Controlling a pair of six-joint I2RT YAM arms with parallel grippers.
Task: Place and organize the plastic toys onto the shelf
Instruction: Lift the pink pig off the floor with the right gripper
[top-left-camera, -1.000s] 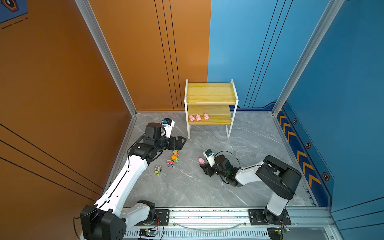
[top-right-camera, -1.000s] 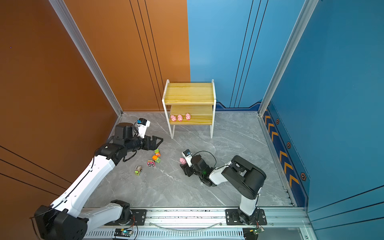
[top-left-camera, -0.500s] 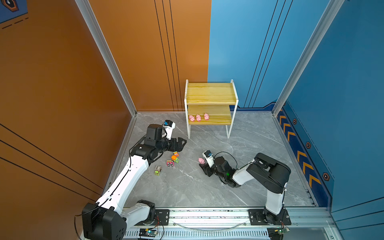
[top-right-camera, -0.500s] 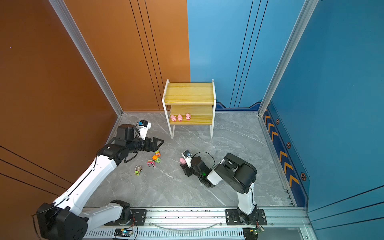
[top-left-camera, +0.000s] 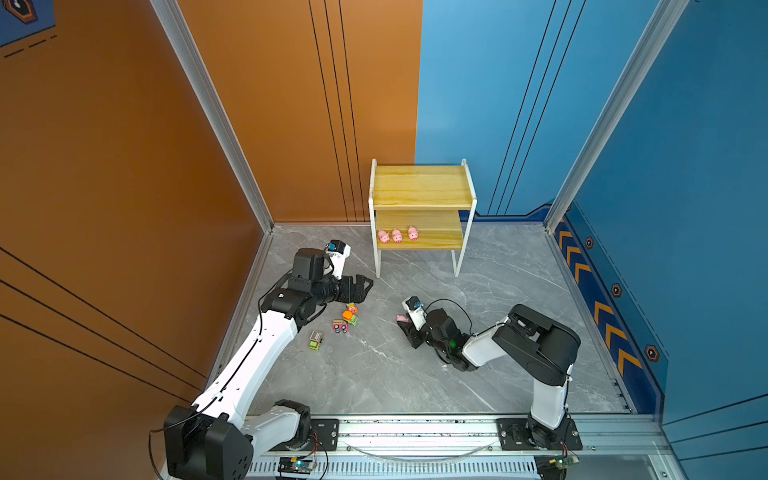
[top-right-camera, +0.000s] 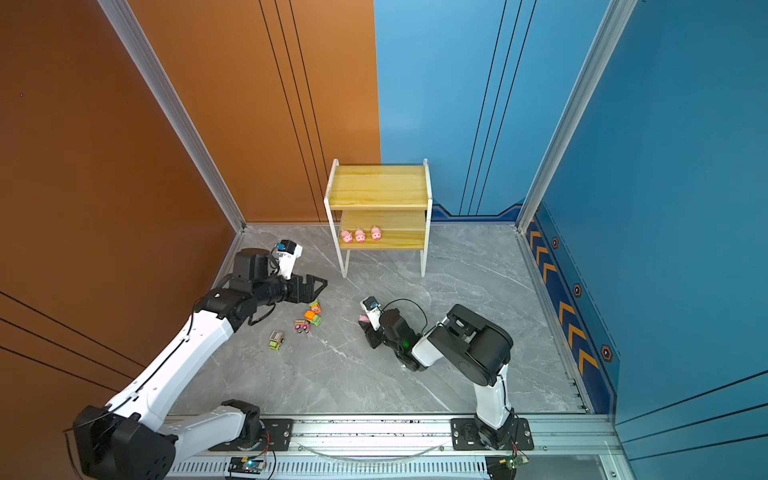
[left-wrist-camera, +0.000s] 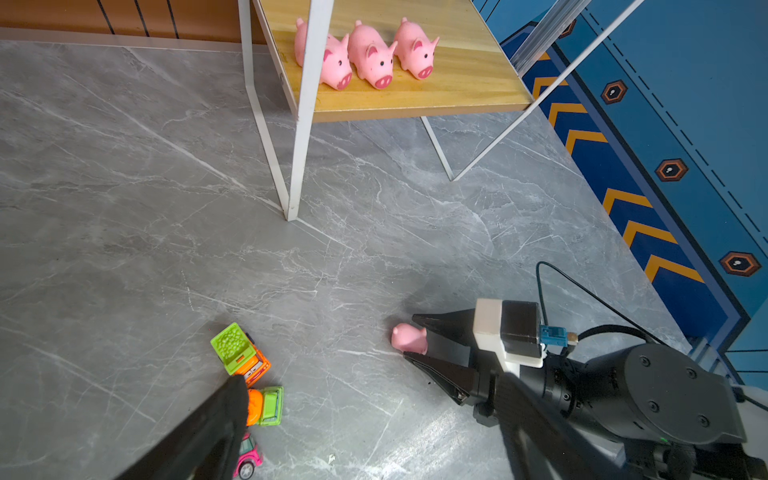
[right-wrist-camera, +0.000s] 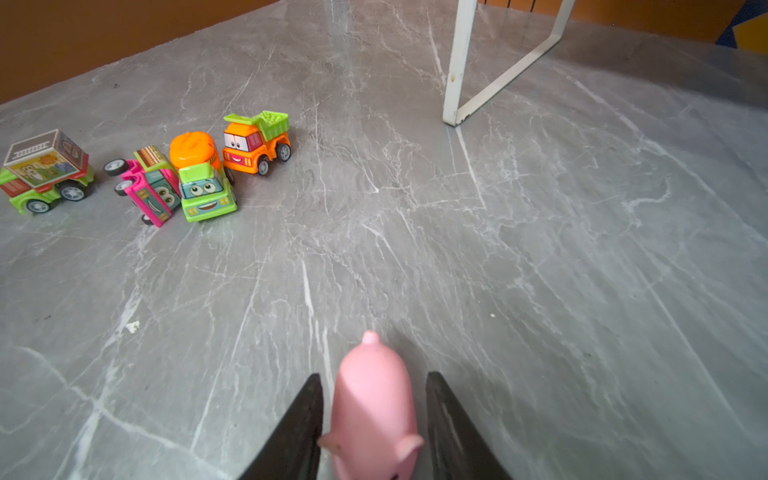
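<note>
The shelf (top-left-camera: 422, 189) is the biggest thing on the grey marbled table (top-left-camera: 498, 324): two yellowish wooden boards in a thin white metal frame, the upper board set further back than the lower. The upper board is bare. On the lower board three pink pigs (left-wrist-camera: 365, 54) stand in a row, side by side and almost touching, toward the left end of the shelf, snouts facing out over its front edge.

In front of the shelf, off its left leg, four small trucks lie close together on the table. The green truck with a boxy printed load (right-wrist-camera: 43, 170) stands furthest from the shelf, a little apart from the others. The pink truck (right-wrist-camera: 149, 189) lies tipped on its side, touching the green truck with an orange drum (right-wrist-camera: 201, 178). The orange truck with a green tipper (right-wrist-camera: 255, 139) stands upright, nearest the shelf of the four.

A fourth pink pig (right-wrist-camera: 374, 411) lies on the table in front of the shelf, between the black fingers of the right claw (left-wrist-camera: 417, 340). The fingers sit narrowly either side of it, a thin gap showing on each flank, so the claw is not clamped on it.

The left claw (top-left-camera: 365, 286) hangs released, spread wide, high above the table and left of the shelf's left leg.
</note>
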